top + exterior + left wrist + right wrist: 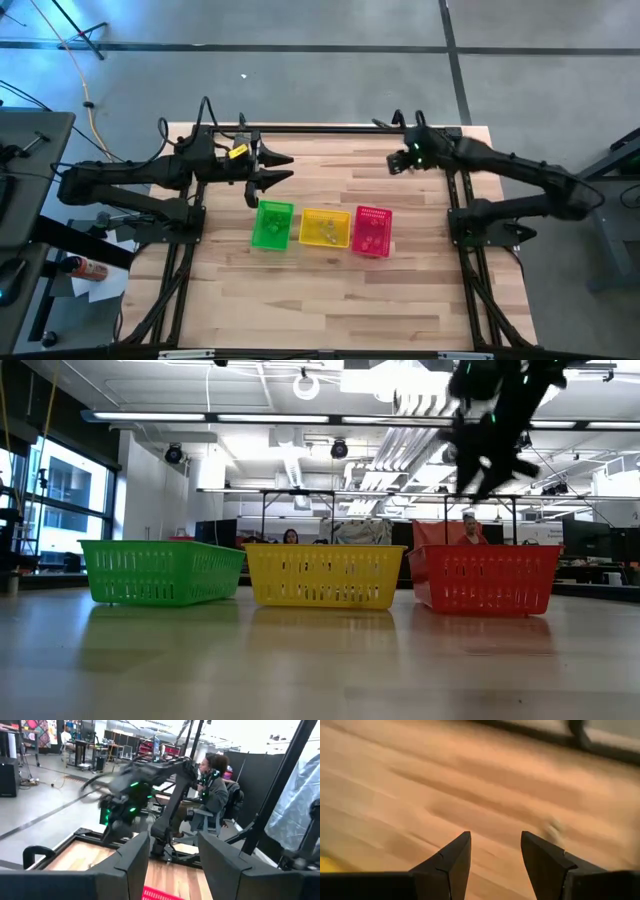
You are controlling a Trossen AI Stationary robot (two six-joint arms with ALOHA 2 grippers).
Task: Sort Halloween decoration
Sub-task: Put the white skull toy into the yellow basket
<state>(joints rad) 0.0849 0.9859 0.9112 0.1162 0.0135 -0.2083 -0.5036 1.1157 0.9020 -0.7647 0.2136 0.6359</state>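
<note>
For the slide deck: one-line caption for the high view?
Both grippers, left and right, open over the wooden table behind green, yellow and pink baskets.

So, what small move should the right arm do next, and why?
Probably lower the right gripper toward the small pale object on the wooden table just ahead of it. Its fingers are open and empty above bare wood, and the three baskets wait mid-table. What the object is, I cannot tell.
</note>
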